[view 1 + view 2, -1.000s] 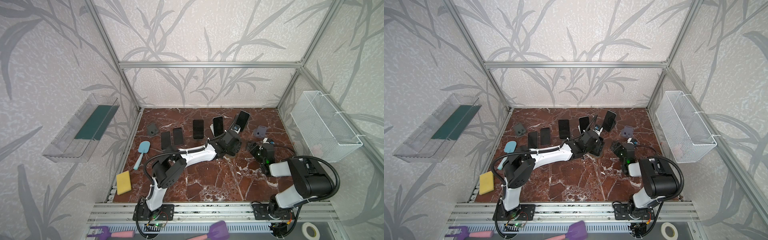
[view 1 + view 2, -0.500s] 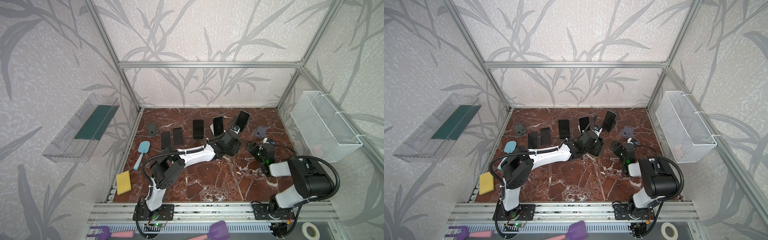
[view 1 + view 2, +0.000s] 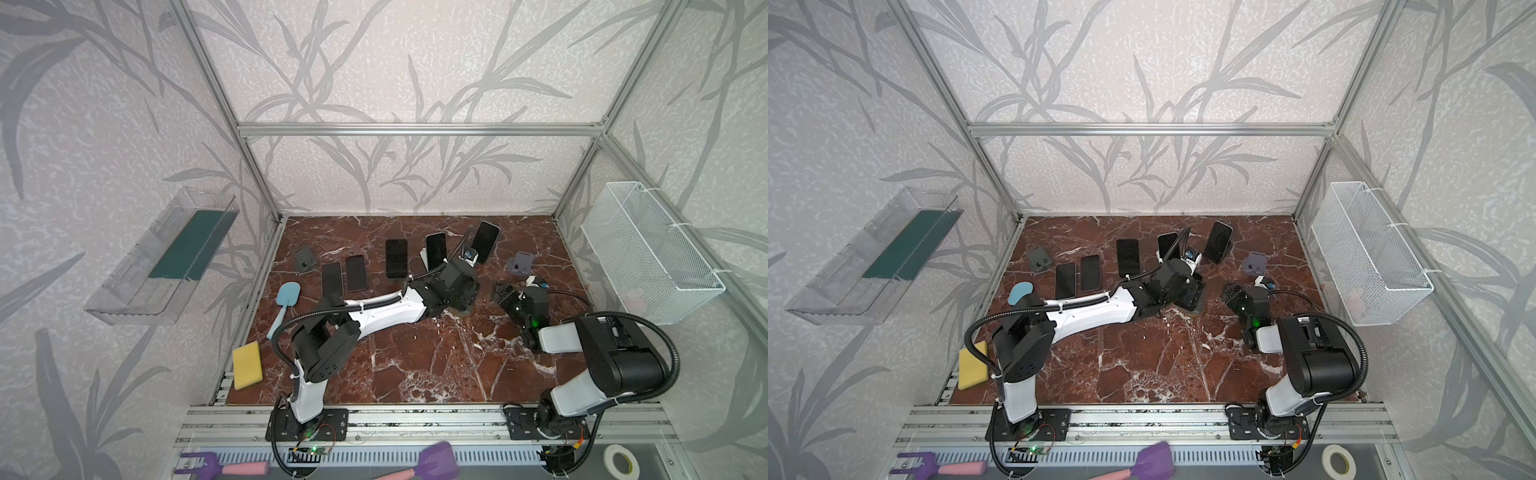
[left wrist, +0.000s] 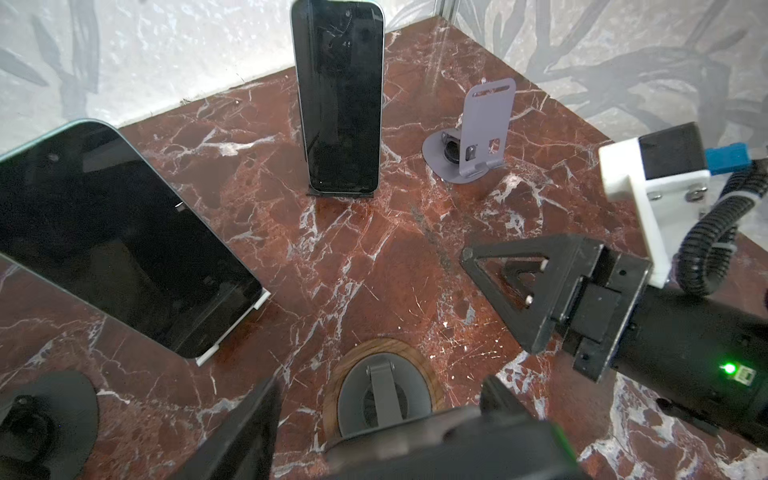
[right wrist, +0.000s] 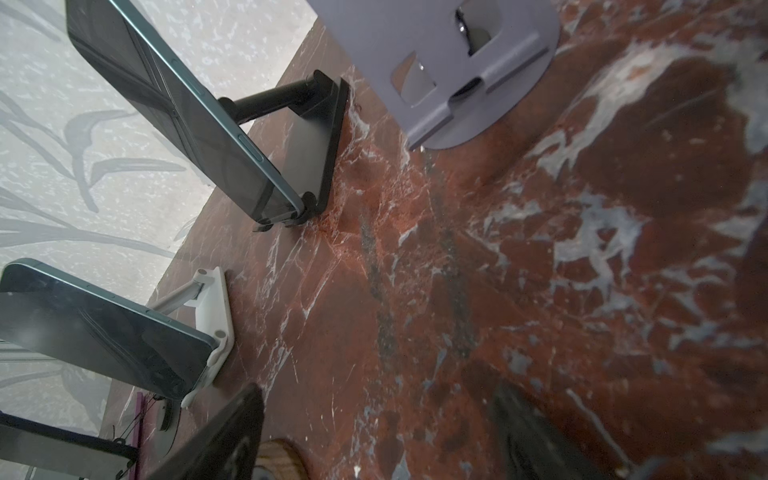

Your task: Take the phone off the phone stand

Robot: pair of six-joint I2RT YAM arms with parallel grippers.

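Observation:
My left gripper (image 4: 380, 382) is shut on the phone (image 4: 419, 436), a dark blurred slab lying across between its fingers. The phone hangs just over the phone stand (image 4: 345, 374), a round wooden base with a grey plate and arm. In both top views the left gripper (image 3: 461, 291) (image 3: 1192, 291) covers the phone, and only the stand's edge (image 3: 459, 311) (image 3: 1197, 309) shows. My right gripper (image 3: 500, 293) (image 5: 374, 440) stands open low over the marble, just right of the stand (image 5: 278, 457), with nothing between its fingers.
Behind stand a phone on a black stand (image 3: 484, 241) and another phone on a white stand (image 3: 435, 251). An empty lilac stand (image 3: 521, 264) is at the right. Two phones lie flat (image 3: 397, 257) and a third is propped on a stand, with a dark stand (image 3: 304, 259), spatula (image 3: 284, 297) and sponge (image 3: 247, 365) to the left.

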